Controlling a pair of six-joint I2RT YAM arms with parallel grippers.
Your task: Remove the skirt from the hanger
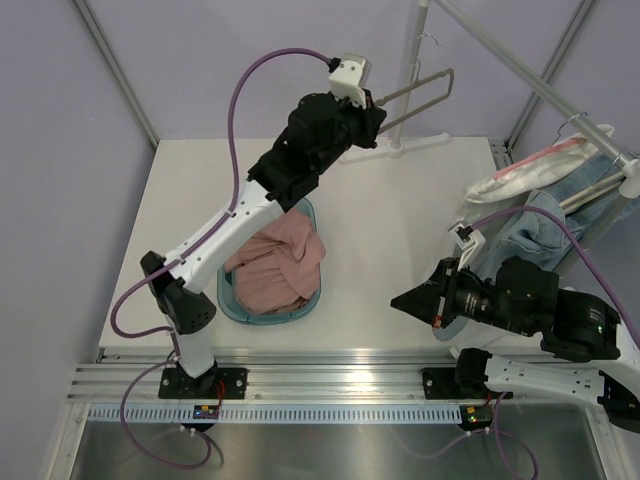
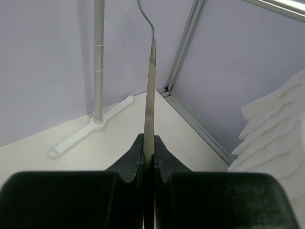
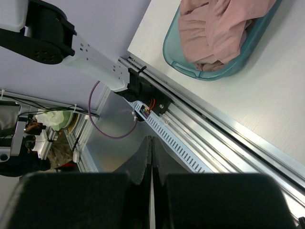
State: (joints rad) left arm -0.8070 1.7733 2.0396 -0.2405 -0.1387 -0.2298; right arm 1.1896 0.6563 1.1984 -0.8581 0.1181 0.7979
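Big white worktop (image 1: 400, 200) under it all. Off at the right side, more clothes (image 1: 540, 225) hanging on a rail, not touched by any pincer. Near the left front, a blue tub (image 1: 228, 305) with the pink skirt (image 1: 275, 270) heaped inside. Nothing pink on the hanger (image 2: 150, 105): just a bare thin frame, held up high at the back of the worktop, well apart from the tub. Left pincer (image 2: 149, 160) squeezed narrow on one end of the hanger. Right pincer (image 3: 151, 157) closed all the way, holding nothing, held well up near the front right and pointing toward the tub.

Looks like a finished main job: skirt off, hanger bare. Maybe left to do: putting the hanger down, or back by the pole (image 2: 98, 62), and letting go. Hard to tell about anything more.
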